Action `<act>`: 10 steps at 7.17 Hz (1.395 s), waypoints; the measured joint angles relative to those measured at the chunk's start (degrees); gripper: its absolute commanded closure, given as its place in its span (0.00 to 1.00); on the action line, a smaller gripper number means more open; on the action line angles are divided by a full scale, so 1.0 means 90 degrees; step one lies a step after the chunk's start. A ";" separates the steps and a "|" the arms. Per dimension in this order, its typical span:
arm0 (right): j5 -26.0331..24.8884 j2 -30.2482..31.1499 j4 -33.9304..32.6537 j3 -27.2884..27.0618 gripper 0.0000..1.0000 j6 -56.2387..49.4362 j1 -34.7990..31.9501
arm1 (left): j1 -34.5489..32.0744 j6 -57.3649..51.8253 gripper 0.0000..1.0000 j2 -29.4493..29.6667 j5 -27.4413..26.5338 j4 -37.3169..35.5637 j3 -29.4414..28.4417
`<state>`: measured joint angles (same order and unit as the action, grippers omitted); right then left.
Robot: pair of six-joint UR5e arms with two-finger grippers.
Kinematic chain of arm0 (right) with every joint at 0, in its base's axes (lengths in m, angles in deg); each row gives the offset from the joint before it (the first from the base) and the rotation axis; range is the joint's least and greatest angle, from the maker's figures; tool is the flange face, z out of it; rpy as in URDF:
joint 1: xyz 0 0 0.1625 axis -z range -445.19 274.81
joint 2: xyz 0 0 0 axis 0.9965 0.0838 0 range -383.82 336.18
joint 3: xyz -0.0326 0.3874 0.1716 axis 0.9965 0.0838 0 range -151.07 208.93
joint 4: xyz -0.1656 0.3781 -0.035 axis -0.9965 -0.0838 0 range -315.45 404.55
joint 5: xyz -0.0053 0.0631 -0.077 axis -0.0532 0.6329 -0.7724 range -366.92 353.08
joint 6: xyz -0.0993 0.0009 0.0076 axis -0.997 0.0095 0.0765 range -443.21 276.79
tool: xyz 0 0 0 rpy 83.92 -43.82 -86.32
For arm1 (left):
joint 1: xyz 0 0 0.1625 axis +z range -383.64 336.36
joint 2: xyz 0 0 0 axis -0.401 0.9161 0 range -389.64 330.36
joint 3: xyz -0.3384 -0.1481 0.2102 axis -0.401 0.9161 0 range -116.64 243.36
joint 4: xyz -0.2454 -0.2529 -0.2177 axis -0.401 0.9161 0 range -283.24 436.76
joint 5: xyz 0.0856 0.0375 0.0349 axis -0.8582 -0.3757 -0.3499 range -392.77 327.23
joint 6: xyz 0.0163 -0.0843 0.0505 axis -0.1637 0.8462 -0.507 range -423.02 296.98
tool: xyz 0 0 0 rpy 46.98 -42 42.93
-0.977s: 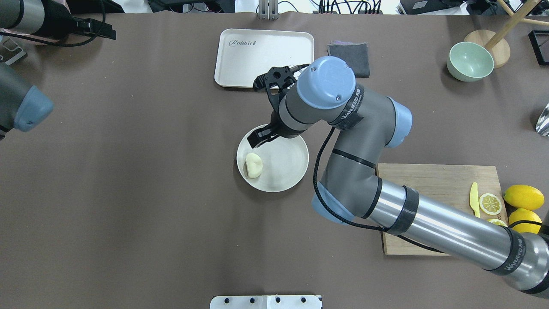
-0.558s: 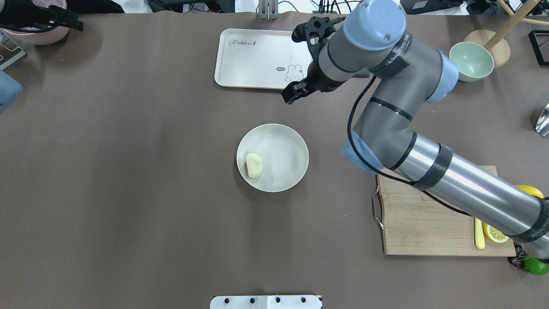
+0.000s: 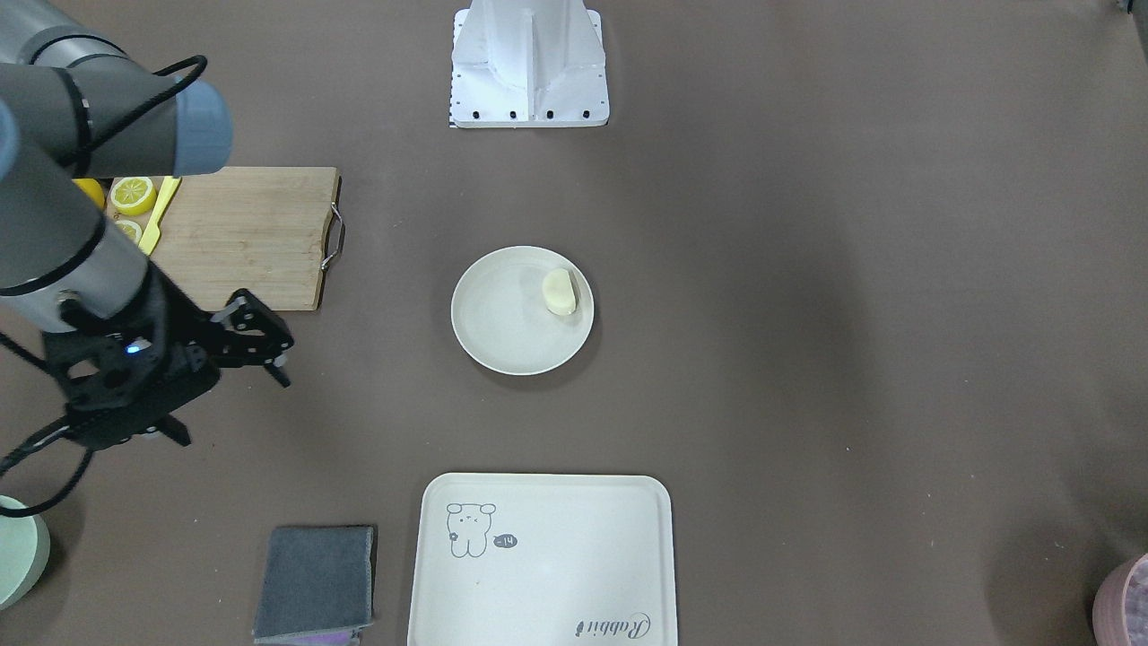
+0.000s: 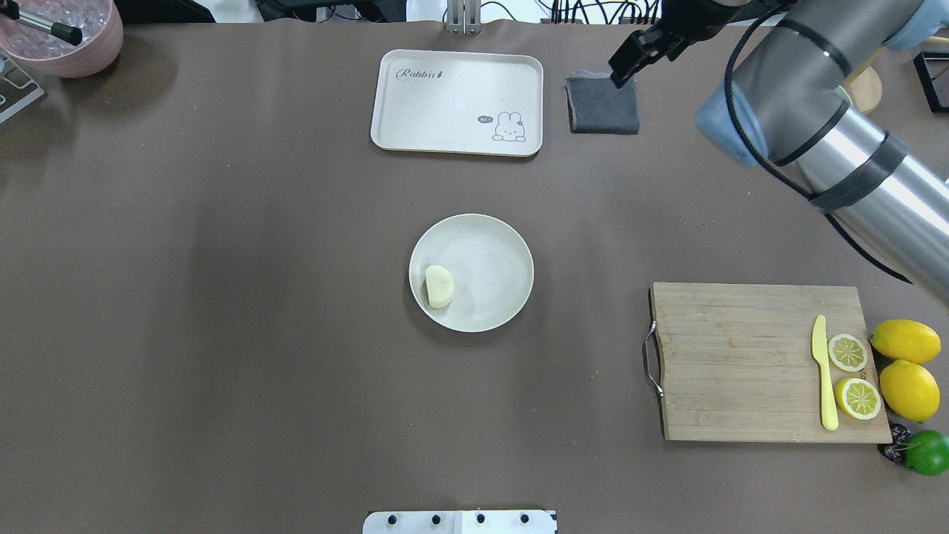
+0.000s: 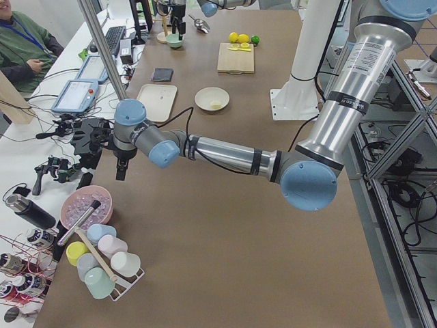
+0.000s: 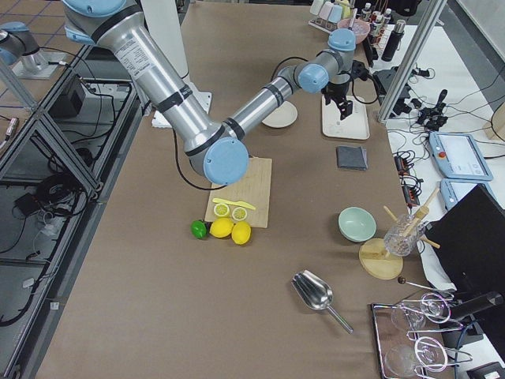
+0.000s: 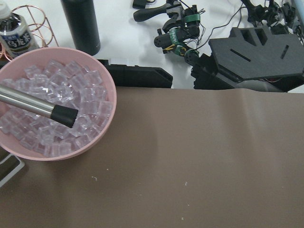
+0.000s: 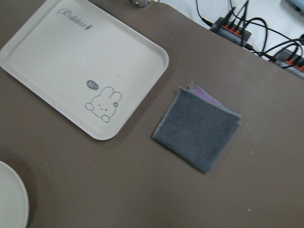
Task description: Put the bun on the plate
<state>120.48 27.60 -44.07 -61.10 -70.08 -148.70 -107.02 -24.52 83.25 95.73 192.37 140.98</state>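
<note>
I read the desk (image 4: pixel 222 334) as uniform dark brown. The plate (image 4: pixel 497 248) is plain cream-white, and the bun (image 4: pixel 439 285) is a slightly yellower cream. The tray (image 4: pixel 445 96) is cream with a grey line-drawn rabbit and grey script. The cloth (image 4: pixel 602 111) is dark grey with a purple edge. The board (image 4: pixel 734 363) shows pale wood grain. The knife (image 4: pixel 824 378) is light yellow. The lemon halves (image 4: pixel 847 352) have pale segmented faces, the whole lemons (image 4: pixel 904 340) are solid yellow, and the lime (image 4: pixel 930 452) is green. The pink bowl (image 4: pixel 104 52) holds clear ice. The right arm (image 4: pixel 852 170) is grey and silver with pale blue caps.

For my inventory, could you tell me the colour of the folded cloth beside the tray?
Dark grey cloth, purple edge; right wrist view shows best.
</note>
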 measured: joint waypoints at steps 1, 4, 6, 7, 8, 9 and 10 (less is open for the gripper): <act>0.0055 0.0200 -0.0104 0.0026 0.00 -0.0305 -0.0328 | -0.0174 -0.0013 0.02 0.0021 0.0009 -0.0365 -0.0042; 0.0080 0.0905 -0.0143 0.0118 0.00 -0.0500 -0.1125 | -0.0373 -0.0022 0.02 0.0050 0.0019 -0.0847 -0.0268; 0.0116 0.1261 -0.0137 0.0126 0.00 -0.0461 -0.1422 | -0.0528 -0.0029 0.02 0.0050 0.0100 -0.1185 -0.0337; 0.0129 0.1399 -0.0124 0.0128 0.00 -0.0442 -0.1529 | -0.0626 -0.0050 0.02 0.0034 0.0276 -0.1277 -0.0340; 0.0144 0.1528 -0.0116 0.0130 0.00 -0.0430 -0.1655 | -0.0708 -0.0110 0.02 0.0020 0.0408 -0.1339 -0.0354; 0.0162 0.1654 -0.0100 0.0129 0.00 -0.0426 -0.1771 | -0.0763 -0.0183 0.02 0.0012 0.0467 -0.1371 -0.0376; 0.0183 0.1752 -0.0091 0.0126 0.00 -0.0422 -0.1860 | -0.0789 -0.0233 0.02 0.0002 0.0499 -0.1383 -0.0403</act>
<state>122.13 43.37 -44.88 -59.97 -73.88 -165.44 -114.12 -26.62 83.27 100.22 179.92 137.35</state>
